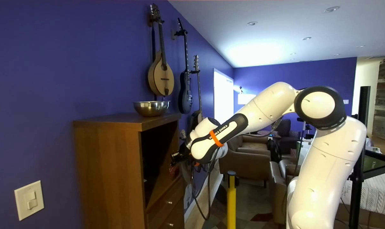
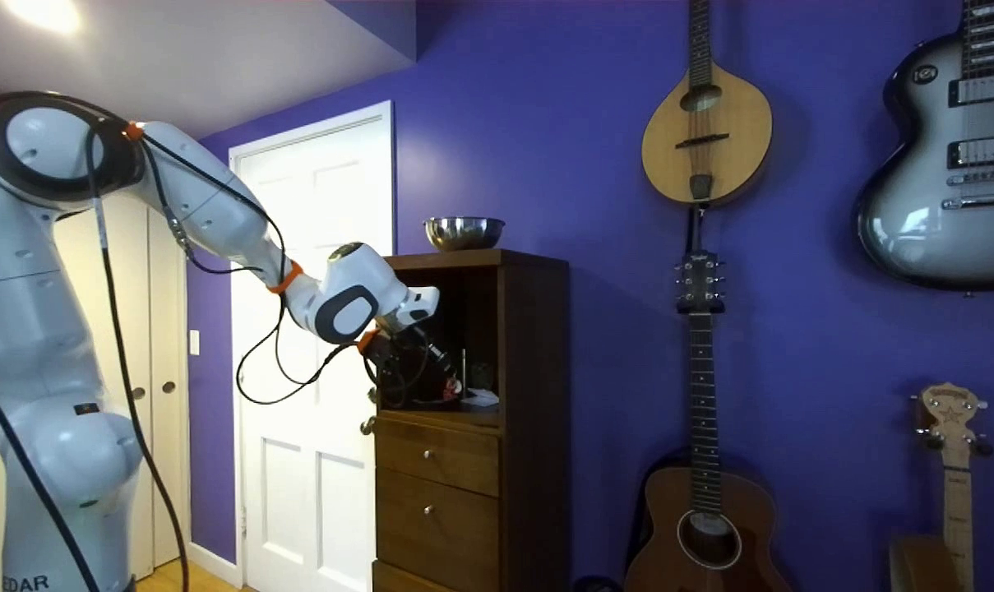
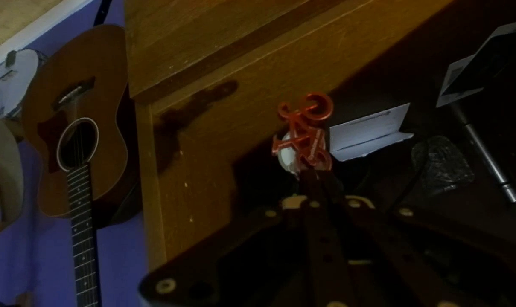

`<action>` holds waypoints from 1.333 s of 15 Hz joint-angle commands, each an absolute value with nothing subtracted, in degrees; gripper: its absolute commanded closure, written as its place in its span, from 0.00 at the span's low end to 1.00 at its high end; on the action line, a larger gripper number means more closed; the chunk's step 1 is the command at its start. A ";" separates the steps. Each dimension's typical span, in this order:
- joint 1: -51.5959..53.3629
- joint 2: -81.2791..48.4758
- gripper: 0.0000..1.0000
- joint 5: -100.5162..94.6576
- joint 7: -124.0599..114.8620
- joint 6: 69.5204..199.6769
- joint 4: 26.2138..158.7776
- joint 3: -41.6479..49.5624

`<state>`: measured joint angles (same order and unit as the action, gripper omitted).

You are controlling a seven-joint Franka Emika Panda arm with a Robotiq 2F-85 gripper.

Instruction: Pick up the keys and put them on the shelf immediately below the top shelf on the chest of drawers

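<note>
The keys show a red bicycle-shaped fob and a pale round piece in the wrist view; they also show as a small red bit in both exterior views. My gripper is shut on them at the fingertips and reaches into the uppermost open compartment of the brown chest of drawers. The shelf is that compartment's floor, under the keys. A shadow falls on it; whether the keys touch it I cannot tell. The top shelf is the cabinet's flat top, above the gripper.
On the shelf are a folded white card, a clear plastic-wrapped item, a metal rod and a dark framed panel. A metal bowl stands on the top. The compartment's side wall is close. Guitars are beside the cabinet.
</note>
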<state>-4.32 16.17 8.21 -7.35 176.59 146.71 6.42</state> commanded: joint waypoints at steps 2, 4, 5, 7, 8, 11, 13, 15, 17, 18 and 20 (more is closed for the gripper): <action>-5.03 6.54 0.99 9.02 -9.56 180.34 139.33 5.76; -5.16 3.95 0.99 9.21 -10.16 180.86 137.00 5.99; -5.12 2.87 0.99 9.29 -10.34 181.00 135.86 6.05; -5.21 0.91 0.99 9.11 -10.50 180.85 133.80 6.09; -5.36 0.25 0.99 7.85 -11.44 180.81 133.27 6.29; -5.82 -1.29 0.66 6.79 -13.00 180.01 131.64 6.73; -5.87 -1.29 0.52 6.10 -13.99 179.54 131.55 7.29; -5.71 -0.13 0.38 6.88 -14.02 179.33 132.64 7.44; -5.47 3.48 0.24 8.94 -11.14 176.89 135.21 6.47; -5.18 5.59 0.16 8.38 -9.97 175.81 136.95 6.16; -3.19 10.17 0.04 11.87 -3.98 170.14 140.04 6.16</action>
<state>-5.06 1.87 8.31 -10.36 176.86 134.30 6.62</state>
